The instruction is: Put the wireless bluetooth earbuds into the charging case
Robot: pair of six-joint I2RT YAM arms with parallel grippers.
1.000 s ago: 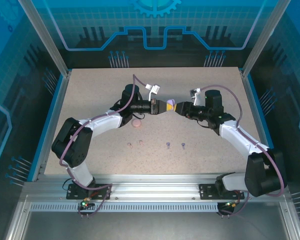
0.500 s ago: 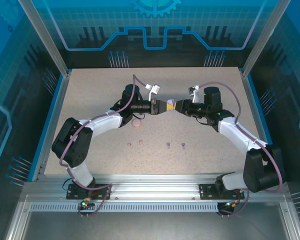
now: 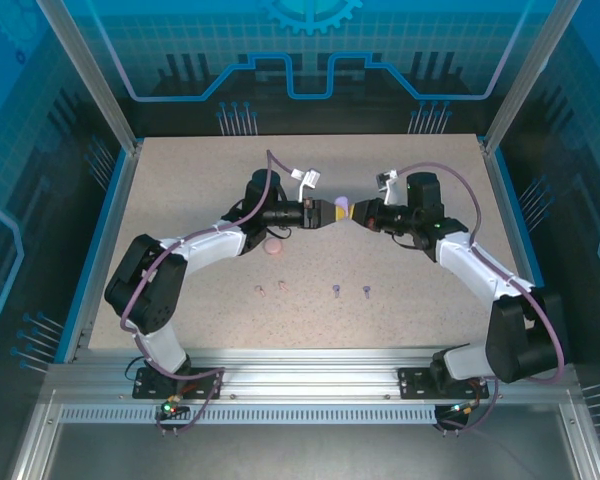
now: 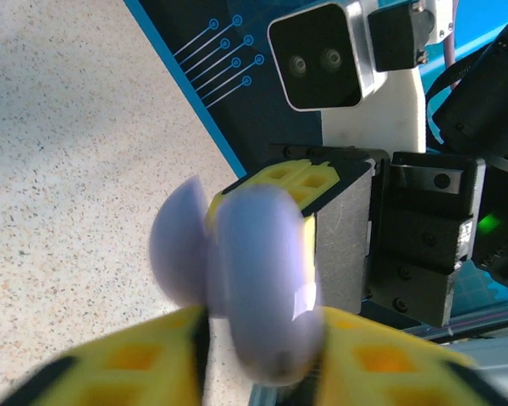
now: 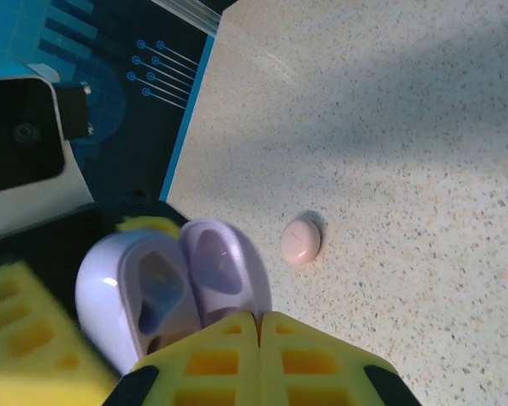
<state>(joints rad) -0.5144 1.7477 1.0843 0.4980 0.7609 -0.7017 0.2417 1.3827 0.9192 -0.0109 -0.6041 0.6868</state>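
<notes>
We count four earbuds on the table, lying in a loose row nearer the arm bases: two pale pink earbuds on the left and two purple earbuds on the right, all apart from one another. We count two cases. The pink case sits shut on the table, between the pink pair and the left forearm above it. The purple charging case hangs in the air over mid-table where the two grippers meet nose to nose. Its lid stands open, and the two halves show side by side.

The left gripper has a yellow finger on either side of the purple case. The view is blurred, and we cannot tell whether the fingers press it. The right gripper has its pads pressed flat together, with the tips right at the lid's lower rim. We cannot tell if they nip it. Both arms reach inward over the table beyond the earbuds. The right wrist camera faces the left one closely, just behind the case.
</notes>
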